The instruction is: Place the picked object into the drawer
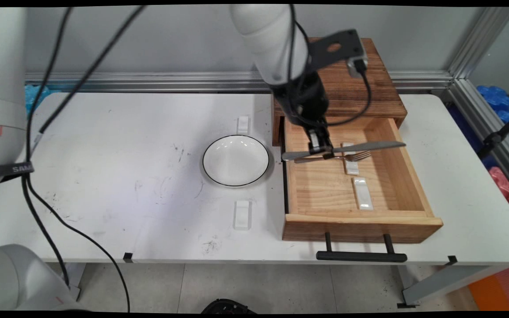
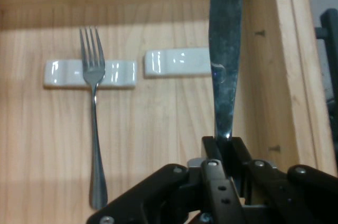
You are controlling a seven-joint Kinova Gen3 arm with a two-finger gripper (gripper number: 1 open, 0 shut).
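My gripper [image 1: 320, 151] is shut on a metal table knife [image 1: 369, 146], gripping it near the handle end, and holds it level above the open wooden drawer [image 1: 325, 194]. In the hand view the knife [image 2: 226, 65] runs up from the shut gripper [image 2: 224, 146], passing beside a white cutlery rest [image 2: 177, 61]. A fork [image 1: 340, 157] lies on the drawer floor just under the knife. The fork [image 2: 95, 129] has its tines laid on a second white rest [image 2: 63, 73].
A white plate with a black rim [image 1: 236, 160] sits on the table left of the drawer. Two white rests [image 1: 243, 125] [image 1: 242, 215] lie behind and in front of it. The wooden cabinet [image 1: 351, 88] stands behind the drawer, whose black handle [image 1: 360, 256] overhangs the table's front edge.
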